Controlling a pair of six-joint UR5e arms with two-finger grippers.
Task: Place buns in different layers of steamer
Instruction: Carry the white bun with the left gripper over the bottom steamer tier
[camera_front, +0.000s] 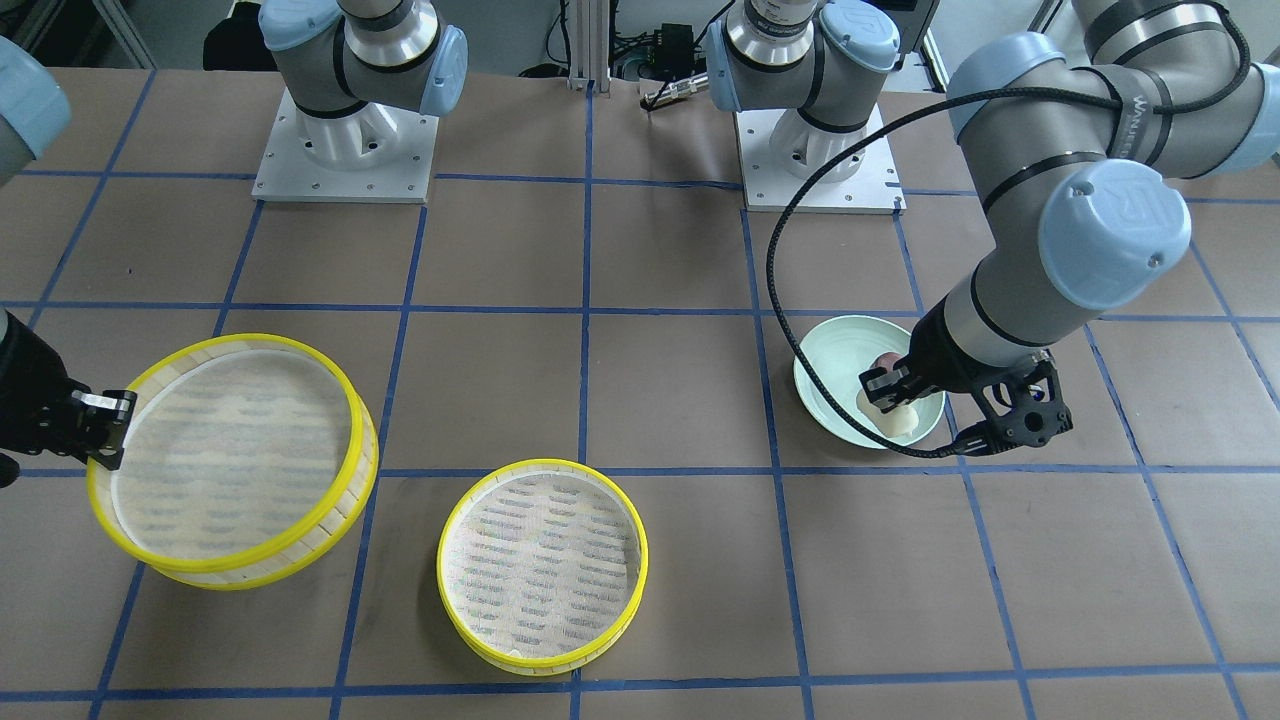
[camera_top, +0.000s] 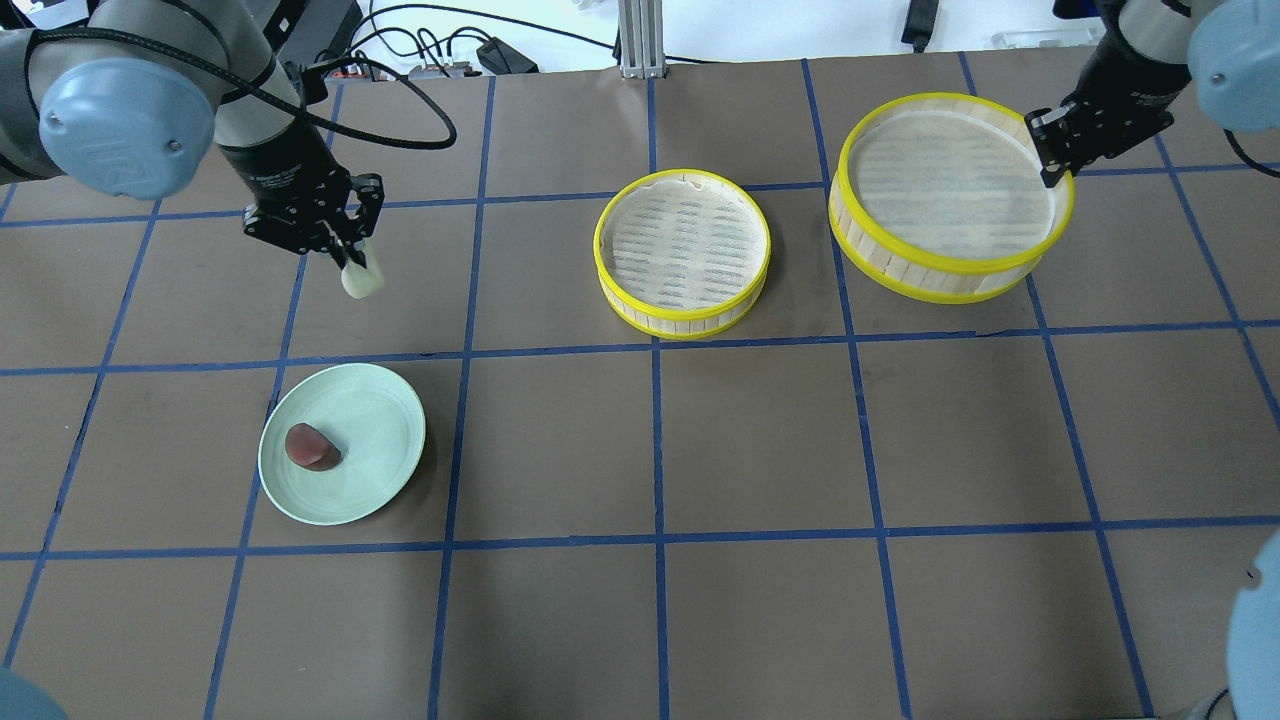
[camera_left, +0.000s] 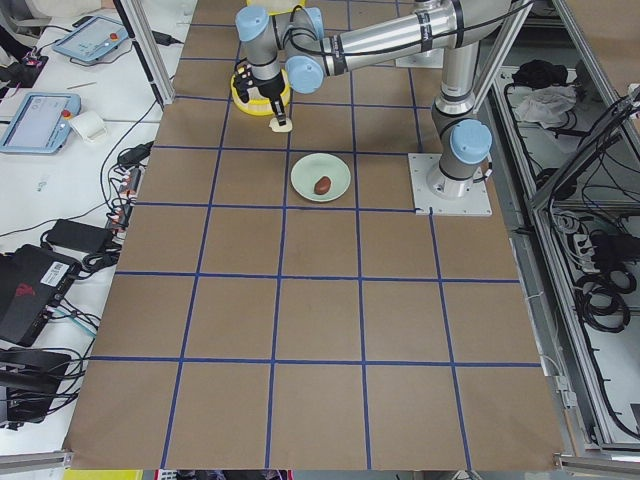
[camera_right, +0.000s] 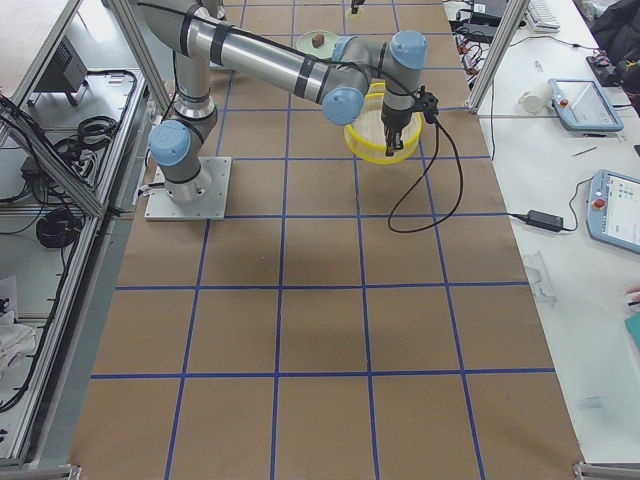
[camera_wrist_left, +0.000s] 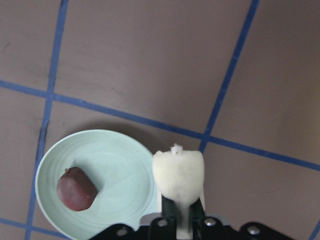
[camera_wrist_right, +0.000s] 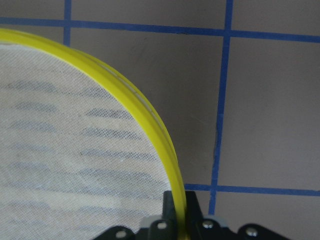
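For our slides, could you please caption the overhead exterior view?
Left gripper holds cream bun aloft, right gripper grips the rim of a steamer tray; brown bun sits on green plate.

Brown table (camera_top: 760, 440), blue grid tape (camera_top: 658, 450); white side bench (camera_left: 50, 190).

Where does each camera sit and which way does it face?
Front-facing: across the table, facing the robot; both bases show.
Overhead: behind the robot, looking down; left gripper holds white bun.
Exterior left: table's end; left arm nearest.
Exterior right: opposite end; right arm nearest.
Left wrist: looks down past its fingers at the plate.
Right wrist: looks down; right gripper clamps tray rim.
Overhead, left wrist share the brown bun.
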